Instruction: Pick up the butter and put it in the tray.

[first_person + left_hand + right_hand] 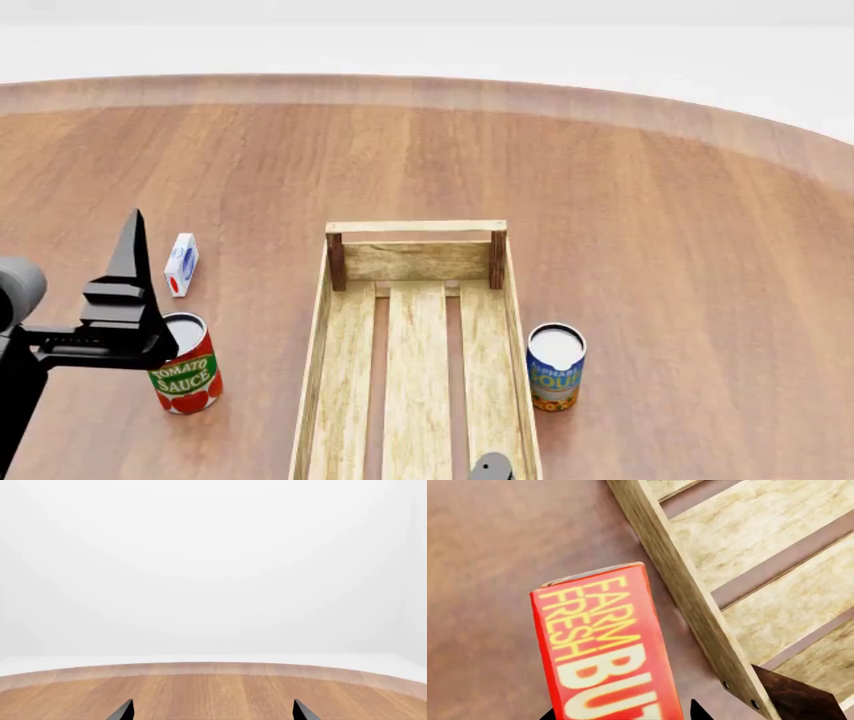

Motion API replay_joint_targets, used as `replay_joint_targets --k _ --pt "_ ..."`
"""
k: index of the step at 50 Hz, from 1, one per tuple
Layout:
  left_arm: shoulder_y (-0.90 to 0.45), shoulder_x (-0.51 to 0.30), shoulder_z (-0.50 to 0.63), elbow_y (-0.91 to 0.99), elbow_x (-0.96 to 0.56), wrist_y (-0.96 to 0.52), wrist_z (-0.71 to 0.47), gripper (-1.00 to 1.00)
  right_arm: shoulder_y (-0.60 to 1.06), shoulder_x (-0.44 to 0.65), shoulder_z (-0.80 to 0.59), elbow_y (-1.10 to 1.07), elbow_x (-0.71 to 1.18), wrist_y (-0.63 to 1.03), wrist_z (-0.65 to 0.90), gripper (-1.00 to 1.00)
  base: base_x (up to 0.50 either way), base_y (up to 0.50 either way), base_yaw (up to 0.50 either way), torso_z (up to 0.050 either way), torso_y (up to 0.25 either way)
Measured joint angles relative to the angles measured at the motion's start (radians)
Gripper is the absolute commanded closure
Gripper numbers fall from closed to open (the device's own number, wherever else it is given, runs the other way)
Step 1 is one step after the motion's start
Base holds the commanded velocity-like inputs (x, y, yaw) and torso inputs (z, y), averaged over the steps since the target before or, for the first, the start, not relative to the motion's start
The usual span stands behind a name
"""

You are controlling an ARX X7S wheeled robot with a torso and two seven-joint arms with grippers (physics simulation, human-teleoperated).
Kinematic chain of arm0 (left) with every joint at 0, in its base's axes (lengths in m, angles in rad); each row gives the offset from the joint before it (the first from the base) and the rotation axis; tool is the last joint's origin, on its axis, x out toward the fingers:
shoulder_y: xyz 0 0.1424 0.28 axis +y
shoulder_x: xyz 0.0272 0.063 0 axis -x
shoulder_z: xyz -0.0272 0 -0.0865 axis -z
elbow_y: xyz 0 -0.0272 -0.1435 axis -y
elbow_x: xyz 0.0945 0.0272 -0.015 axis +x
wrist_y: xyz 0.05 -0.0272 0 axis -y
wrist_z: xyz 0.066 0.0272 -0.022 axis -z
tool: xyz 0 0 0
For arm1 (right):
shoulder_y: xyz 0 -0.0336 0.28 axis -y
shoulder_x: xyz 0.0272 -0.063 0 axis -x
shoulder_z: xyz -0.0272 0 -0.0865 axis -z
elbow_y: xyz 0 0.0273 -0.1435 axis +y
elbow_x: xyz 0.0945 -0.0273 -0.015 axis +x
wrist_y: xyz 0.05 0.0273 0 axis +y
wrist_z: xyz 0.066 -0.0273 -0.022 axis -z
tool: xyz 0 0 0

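The butter [604, 645], a red-orange box with yellow "FARM FRESH BUTTER" lettering, fills the near part of the right wrist view, just outside a short end wall of the tray [694, 610]. My right gripper [622, 714] has a dark fingertip against each long side of the box and looks shut on it. In the head view the butter is out of sight, and only a bit of the right gripper [491, 467] shows, over the tray [416, 228]. My left gripper [132, 230] is open and empty, left of the tray; it also shows in the left wrist view [212, 712].
A tomato sauce can [184, 365] stands beside my left gripper. A small white-and-blue carton [180, 264] lies beyond it. A blue and yellow can [555, 366] stands right of the tray. The round wooden table [641, 200] ends in a curved far edge.
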Motion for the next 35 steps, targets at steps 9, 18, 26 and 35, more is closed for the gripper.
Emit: replay_joint_targets --k 9,18,26,35 --pt "0.000 -0.002 0.000 -0.002 -0.005 0.002 -0.003 -1.00 -0.006 0.009 0.000 -0.032 -0.004 -0.002 0.004 1.00 0.00 0.00 0.00 0.000 0.000" --pt "-0.004 -0.003 -0.002 -0.005 -0.012 -0.001 -0.008 -1.00 -0.003 0.022 0.025 -0.139 0.084 0.023 0.011 1.00 0.00 0.00 0.00 0.000 0.000" --pt "-0.009 -0.006 -0.007 -0.008 -0.020 -0.005 -0.012 -1.00 0.015 0.022 0.051 -0.213 0.172 0.074 0.045 1.00 0.00 0.00 0.00 0.000 0.000" --pt "-0.017 -0.007 -0.011 -0.019 -0.025 -0.005 -0.016 -1.00 0.049 0.040 0.116 -0.279 0.360 0.161 0.166 1.00 0.00 0.00 0.00 0.000 0.000"
